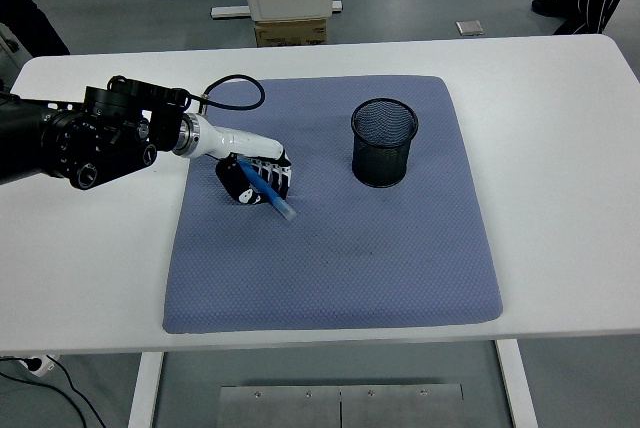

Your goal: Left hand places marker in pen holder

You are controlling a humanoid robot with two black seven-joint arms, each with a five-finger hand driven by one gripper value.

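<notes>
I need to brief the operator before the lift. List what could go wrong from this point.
1. The left hand grips the blue marker near one end, part of its length sticking out toward the table's near edge; it could pivot or slip as it is carried.
2. The black mesh pen holder stands loose on the blue mat, so a slanted marker could hit its rim and tip it.

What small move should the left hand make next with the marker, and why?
Probably lift and carry it rightward toward the pen holder. The left hand is closed on the blue marker low over the mat, its tip slanting down to the right, and the holder stands upright and apart, further right.
</notes>
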